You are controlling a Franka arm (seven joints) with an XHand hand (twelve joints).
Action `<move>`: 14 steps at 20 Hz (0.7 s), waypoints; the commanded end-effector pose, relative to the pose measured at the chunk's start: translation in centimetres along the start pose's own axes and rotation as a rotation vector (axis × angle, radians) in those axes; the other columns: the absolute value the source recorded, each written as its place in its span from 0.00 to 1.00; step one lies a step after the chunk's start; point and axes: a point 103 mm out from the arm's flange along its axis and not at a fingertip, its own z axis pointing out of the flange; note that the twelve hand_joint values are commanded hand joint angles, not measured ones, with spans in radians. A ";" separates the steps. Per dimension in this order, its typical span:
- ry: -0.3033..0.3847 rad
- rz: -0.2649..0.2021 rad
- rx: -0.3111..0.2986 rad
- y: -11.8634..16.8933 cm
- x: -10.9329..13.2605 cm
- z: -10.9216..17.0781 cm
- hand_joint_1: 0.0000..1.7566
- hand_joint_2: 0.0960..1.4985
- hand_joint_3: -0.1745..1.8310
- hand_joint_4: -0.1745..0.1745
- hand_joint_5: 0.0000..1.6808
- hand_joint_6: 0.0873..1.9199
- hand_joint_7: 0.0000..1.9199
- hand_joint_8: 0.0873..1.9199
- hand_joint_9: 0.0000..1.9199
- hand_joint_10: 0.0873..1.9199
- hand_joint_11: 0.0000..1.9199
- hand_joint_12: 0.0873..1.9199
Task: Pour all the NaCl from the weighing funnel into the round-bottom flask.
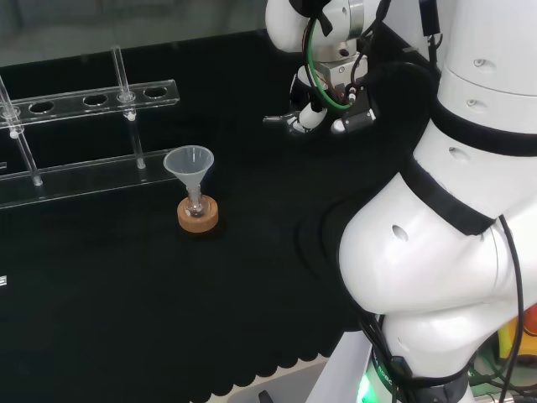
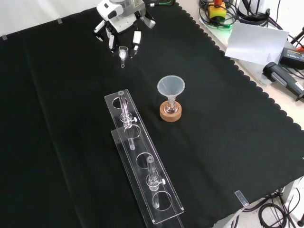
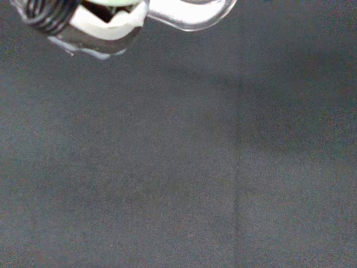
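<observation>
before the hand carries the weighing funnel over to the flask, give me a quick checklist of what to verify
1. Weighing funnel held by the hand: ok, fingers are curled round it above the cloth in the front view.
2. NaCl still inside the weighing funnel: cannot tell, the glass is clear and small.
3. Plastic funnel seated in the round-bottom flask: ok, it stands upright in the neck.
4. Flask steady on its cork ring: ok, it sits centred on the ring.
5. Path from the hand to the funnel: ok, bare black cloth lies between them.
6. Tube rack out of the way: ok, it stands left of the flask in the front view, apart.
</observation>
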 end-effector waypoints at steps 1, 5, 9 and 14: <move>-0.006 0.004 -0.003 -0.1 0.5 -0.1 0.63 0.44 0.36 1.00 0.75 0.30 0.81 0.16 0.73 0.15 0.15 0.76; -0.007 0.007 -0.009 -0.2 0.4 -0.1 0.63 0.44 0.36 1.00 0.75 0.30 0.81 0.16 0.73 0.15 0.15 0.76; -0.006 0.018 -0.011 -0.5 0.3 -0.2 0.63 0.44 0.36 1.00 0.75 0.30 0.81 0.16 0.73 0.15 0.15 0.76; -0.010 0.019 -0.010 -0.8 0.8 -0.3 0.63 0.44 0.37 1.00 0.75 0.30 0.82 0.15 0.73 0.15 0.14 0.76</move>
